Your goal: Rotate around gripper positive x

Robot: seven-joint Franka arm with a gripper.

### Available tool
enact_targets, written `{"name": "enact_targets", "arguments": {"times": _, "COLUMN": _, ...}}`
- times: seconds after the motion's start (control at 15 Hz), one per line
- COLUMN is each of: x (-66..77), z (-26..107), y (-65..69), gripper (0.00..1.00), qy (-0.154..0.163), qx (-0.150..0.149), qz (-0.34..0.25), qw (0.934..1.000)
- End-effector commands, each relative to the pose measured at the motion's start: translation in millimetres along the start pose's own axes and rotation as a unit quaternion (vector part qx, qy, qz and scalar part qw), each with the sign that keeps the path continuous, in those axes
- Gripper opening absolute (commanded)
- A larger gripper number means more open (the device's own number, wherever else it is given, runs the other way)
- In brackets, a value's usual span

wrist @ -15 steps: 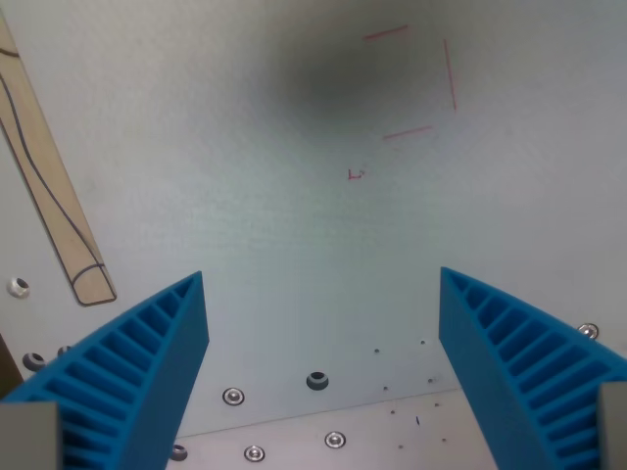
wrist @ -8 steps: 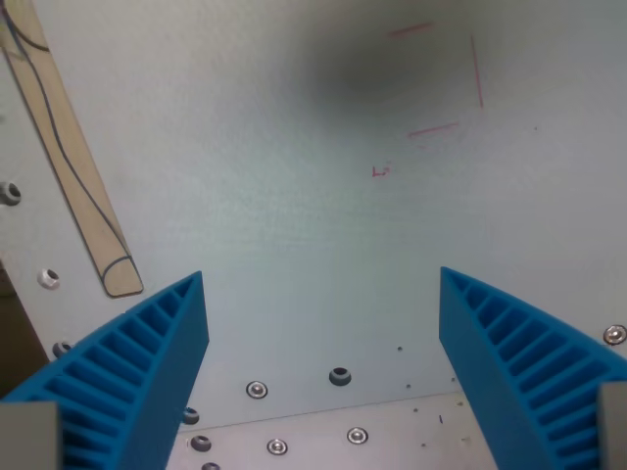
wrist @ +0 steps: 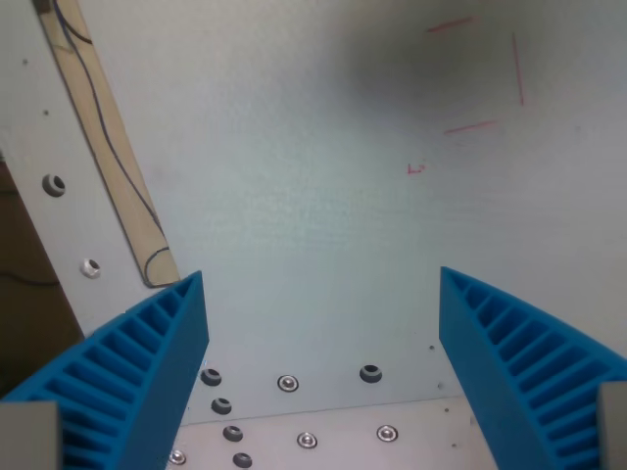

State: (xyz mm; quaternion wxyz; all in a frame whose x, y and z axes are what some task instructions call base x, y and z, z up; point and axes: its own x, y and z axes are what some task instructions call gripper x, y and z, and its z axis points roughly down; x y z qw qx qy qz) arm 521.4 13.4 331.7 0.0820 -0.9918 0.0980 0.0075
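In the wrist view the gripper (wrist: 323, 377) hangs over a pale grey table (wrist: 294, 196) with its two ribbed blue fingers (wrist: 137, 377) spread wide and nothing between them. A tan wooden strip (wrist: 108, 147) lies slantwise along the table's left edge, its rounded end just beside the left finger. Red pen marks (wrist: 485, 78) sit toward the far right corner, and a row of screws (wrist: 287, 383) lines the near edge.

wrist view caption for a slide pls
Open blue end effector above a white table, nothing held; a wooden strip at the wrist view's left.
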Motion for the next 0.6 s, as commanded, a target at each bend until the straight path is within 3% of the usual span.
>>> {"name": "enact_targets", "arguments": {"times": 0.07, "x": -1.6, "z": 0.1, "y": 5.0, "gripper": 1.0, "qy": 0.009, "qx": 0.103, "qz": -0.01, "qw": 0.9946}}
{"name": "enact_targets", "arguments": {"times": 0.6, "x": -1.6, "z": 0.1, "y": 5.0, "gripper": 1.0, "qy": 0.008, "qx": 0.149, "qz": -0.011, "qw": 0.9887}}
